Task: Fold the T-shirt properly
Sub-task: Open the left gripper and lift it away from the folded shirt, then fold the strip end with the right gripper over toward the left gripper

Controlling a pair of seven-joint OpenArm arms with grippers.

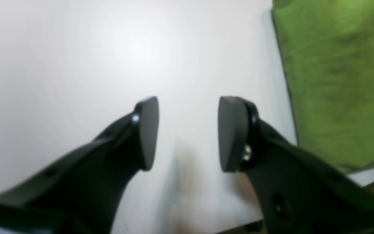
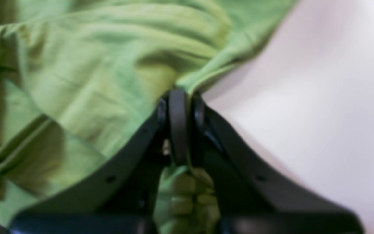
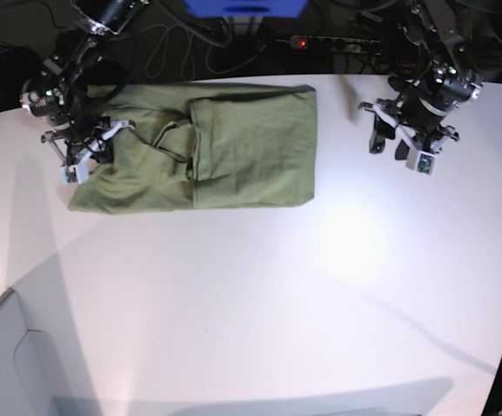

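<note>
**Green T-shirt pinched at one edge by the right gripper, left gripper held apart over bare table**

A soft, wrinkled olive-green cotton T-shirt (image 3: 207,147) is laid on a smooth white table (image 3: 259,295), toward the far side and on the left of the base view. It is partly folded into a rough rectangle, with one panel doubled over the middle and bunched, creased cloth at its left end.

The black right gripper (image 2: 179,97) is seen at that left end of the shirt. In the right wrist view its fingers are pressed together on a fold of the green cloth, a hem edge being pinched between the pads, and more crumpled fabric is gathered behind the fingertips. White table surface is seen just to the right of the pinch.

The black left gripper (image 1: 188,133) is held above bare table, apart from the shirt, on the right of the base view. Its two flat pads (image 1: 148,130) are spread, with nothing between them. In the left wrist view a straight edge of the green shirt is seen at the upper right, near the gripper but not touched by it.
</note>
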